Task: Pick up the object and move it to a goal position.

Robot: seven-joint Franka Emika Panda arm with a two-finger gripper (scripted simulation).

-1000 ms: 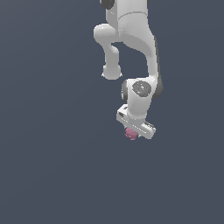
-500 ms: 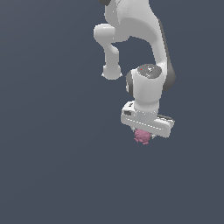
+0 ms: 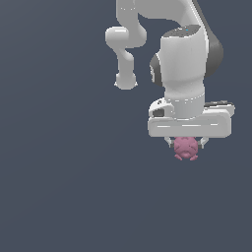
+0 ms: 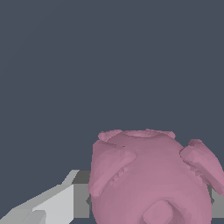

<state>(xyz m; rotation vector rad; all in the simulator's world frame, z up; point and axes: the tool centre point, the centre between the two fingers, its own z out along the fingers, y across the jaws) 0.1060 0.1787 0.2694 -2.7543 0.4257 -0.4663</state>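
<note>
In the exterior view the white arm [image 3: 184, 74] pointed its hand [image 3: 186, 143] downward, and the small dusky-pink object [image 3: 186, 148] sat between the short fingertips, just under the wide white hand body. The fingers were closed in on the knobbly object from both sides, holding it against the plain dark grey background. In the wrist view the object [image 4: 151, 179] filled the near part of the picture, with one pale finger [image 4: 52, 203] touching its side.
</note>
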